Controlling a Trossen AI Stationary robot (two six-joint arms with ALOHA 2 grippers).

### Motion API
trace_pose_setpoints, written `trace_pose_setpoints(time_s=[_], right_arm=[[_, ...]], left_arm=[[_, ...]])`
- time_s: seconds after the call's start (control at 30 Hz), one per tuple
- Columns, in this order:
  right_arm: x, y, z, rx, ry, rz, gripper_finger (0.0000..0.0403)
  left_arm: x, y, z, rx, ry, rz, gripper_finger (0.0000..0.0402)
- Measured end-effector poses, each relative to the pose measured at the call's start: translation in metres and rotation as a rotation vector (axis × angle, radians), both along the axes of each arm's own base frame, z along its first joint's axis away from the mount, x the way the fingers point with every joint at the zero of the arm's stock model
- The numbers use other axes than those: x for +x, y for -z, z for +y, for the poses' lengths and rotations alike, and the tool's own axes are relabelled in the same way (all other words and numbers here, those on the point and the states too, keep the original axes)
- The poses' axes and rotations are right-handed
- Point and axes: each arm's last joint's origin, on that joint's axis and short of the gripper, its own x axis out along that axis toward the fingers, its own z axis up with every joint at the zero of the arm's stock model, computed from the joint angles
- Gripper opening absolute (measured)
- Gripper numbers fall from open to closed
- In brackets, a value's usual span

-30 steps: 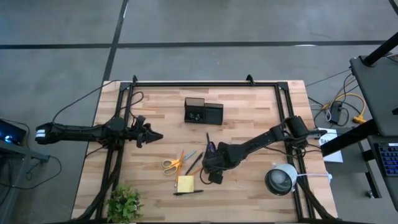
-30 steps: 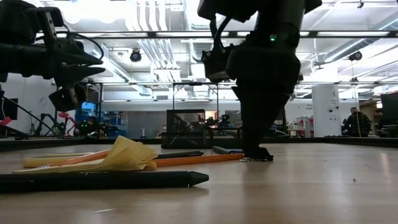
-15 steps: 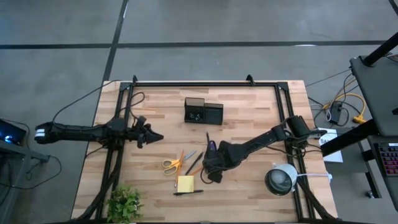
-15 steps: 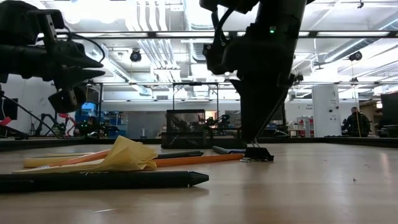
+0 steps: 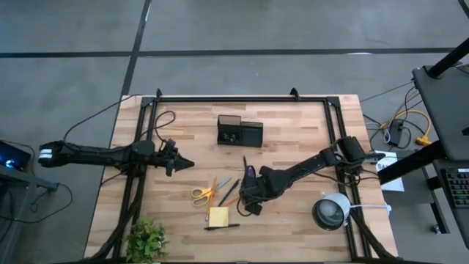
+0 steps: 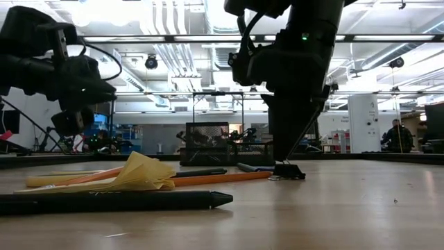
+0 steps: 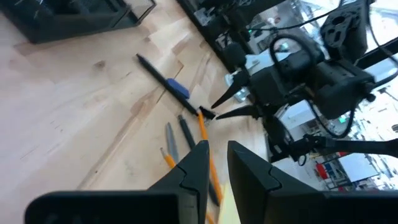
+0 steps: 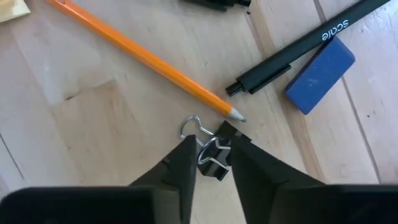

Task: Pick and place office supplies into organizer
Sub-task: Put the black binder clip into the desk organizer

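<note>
My right gripper (image 5: 246,203) stands over the wooden table, fingers down, closing over a small black binder clip (image 8: 214,154) that lies just off the tip of an orange pencil (image 8: 143,59). My left gripper (image 5: 189,163) hovers shut and empty at the table's left, pointing toward the right edge. Yellow-handled scissors (image 5: 204,191), a yellow sticky-note pad (image 5: 218,216) and a black pen (image 5: 222,227) lie flat near the front middle. The dark two-compartment organizer (image 5: 239,132) stands on the far middle of the table. My right gripper is closing its two fingers over the binder clip's black body (image 8: 216,160), not yet gripping it, coming from above and pointing down. The clip's wire handle (image 8: 189,128) sticks out past the fingertips. The clip rests on the table (image 6: 287,171).
A black pen (image 8: 305,53) and a blue eraser (image 8: 320,74) lie close beside the clip. A green plant (image 5: 146,238) stands at the front left corner and a round grey-white lamp (image 5: 331,211) at the front right. Black frame rails run along the table's left and right sides.
My left gripper has gone a little toward the table's right edge and has dipped slightly. My right gripper has stayed over the binder clip, its wrist shifting slightly; the clip lies where it was.
</note>
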Motion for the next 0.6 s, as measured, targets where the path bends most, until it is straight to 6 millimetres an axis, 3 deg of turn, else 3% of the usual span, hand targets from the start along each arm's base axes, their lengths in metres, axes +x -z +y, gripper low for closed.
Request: trace_pose_setpoints(time_s=[0.37,0.5,0.6], right_arm=[[0.001,-0.004,-0.009,-0.001,0.038,-0.01,0.0011],[0.007,-0.019,-0.021,-0.036,0.08,-0.071,0.0008],[0.015,-0.039,-0.043,-0.074,0.125,-0.15,0.0008]], left_arm=[[0.0,0.0,0.0,0.0,0.0,-0.001,0.0043],[0.0,0.0,0.0,0.0,0.0,-0.002,0.0043],[0.0,0.0,0.0,-0.001,0.0,-0.003,0.0043]])
